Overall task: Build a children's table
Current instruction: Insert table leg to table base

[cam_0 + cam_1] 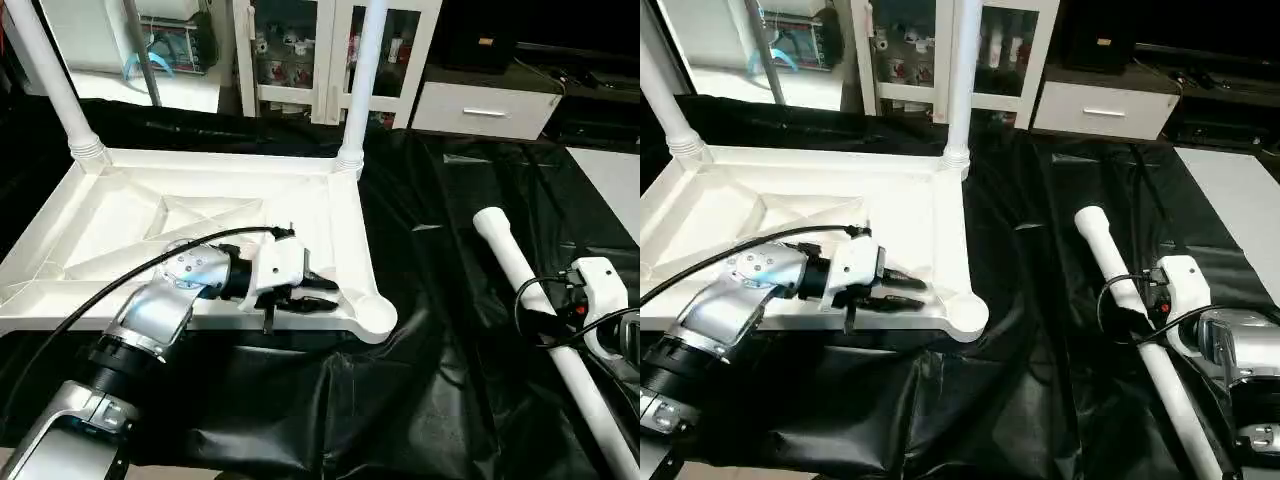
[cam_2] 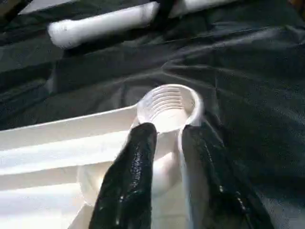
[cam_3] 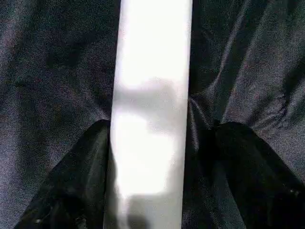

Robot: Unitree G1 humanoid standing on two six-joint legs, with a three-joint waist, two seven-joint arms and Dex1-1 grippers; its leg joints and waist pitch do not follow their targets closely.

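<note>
The children's table's white tabletop lies upside down on the black cloth, ribs up. Two white legs stand upright in its far corner sockets, one at the left and one at the right. My left gripper hovers low over the tabletop's near right part, its black fingers a little apart, tips just short of the empty threaded corner socket. A loose leg lies on the cloth to the right. My right gripper straddles it, one finger against the leg, the other a gap away.
A white glass-door cabinet and a white drawer unit stand behind the black-draped work table. A pale surface borders the cloth at the far right. The cloth is wrinkled between tabletop and loose leg.
</note>
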